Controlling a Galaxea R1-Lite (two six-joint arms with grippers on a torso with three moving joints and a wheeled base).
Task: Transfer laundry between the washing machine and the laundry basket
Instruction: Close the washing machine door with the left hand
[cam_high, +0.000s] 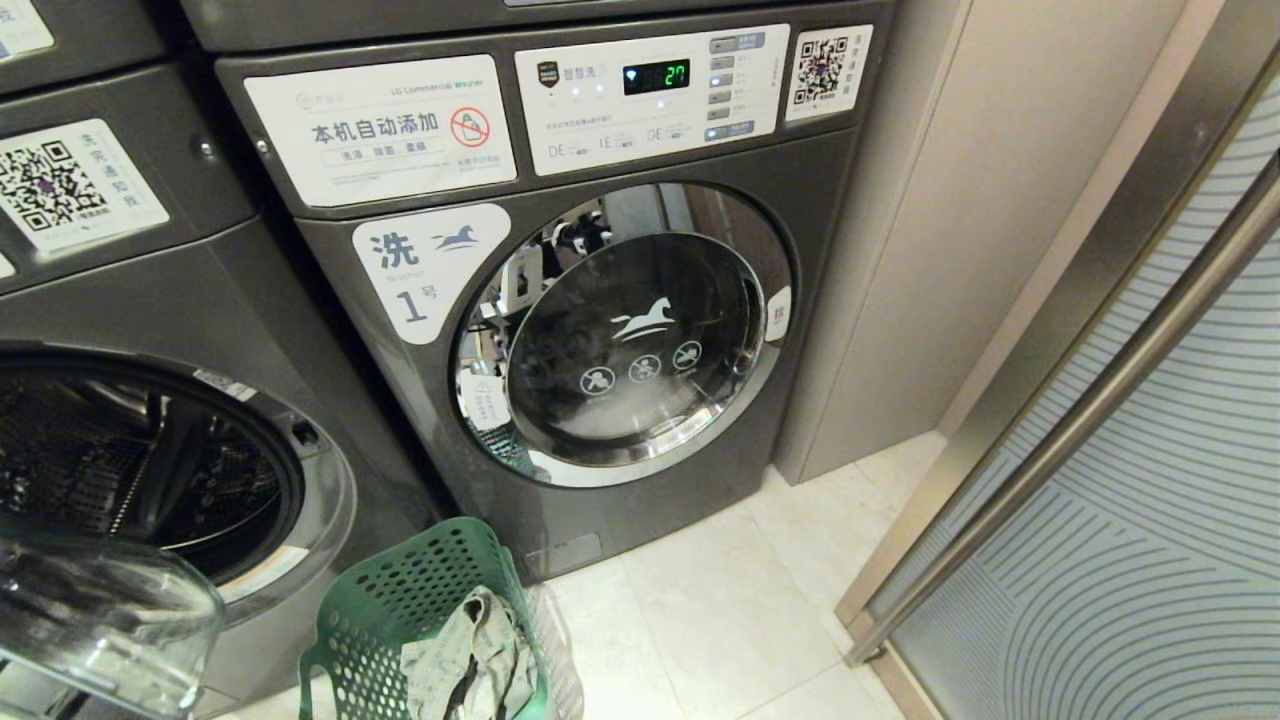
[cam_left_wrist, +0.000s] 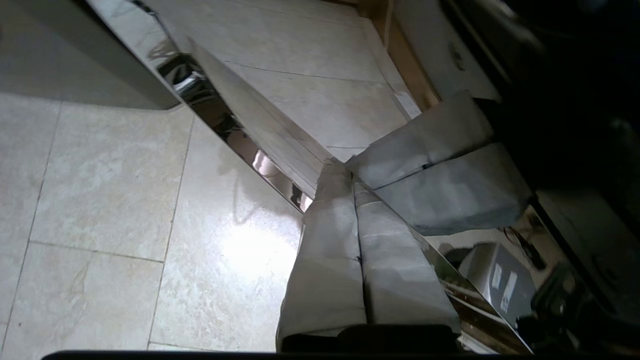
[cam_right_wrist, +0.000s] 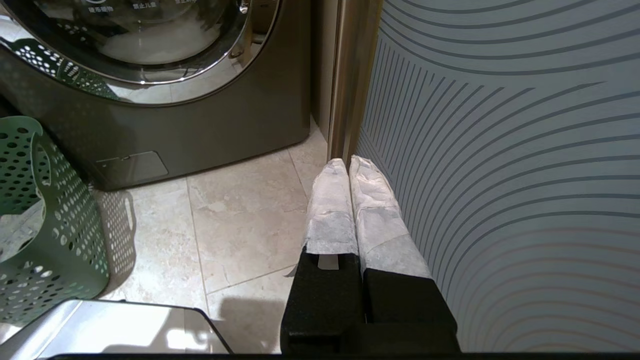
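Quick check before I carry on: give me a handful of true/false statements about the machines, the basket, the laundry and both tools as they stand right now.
1. The laundry lies in the laundry basket. True.
2. The washer labelled 1 has its door open. False: its glass door is closed; the open one is the washing machine to its left, whose drum shows.
3. The left tool holds a piece of cloth. False: its wrapped fingers are pressed together with nothing between them.
4. The right tool is shut and hangs over the floor tiles beside the patterned glass door. True.
5. The basket is red. False: it is green with round perforations.
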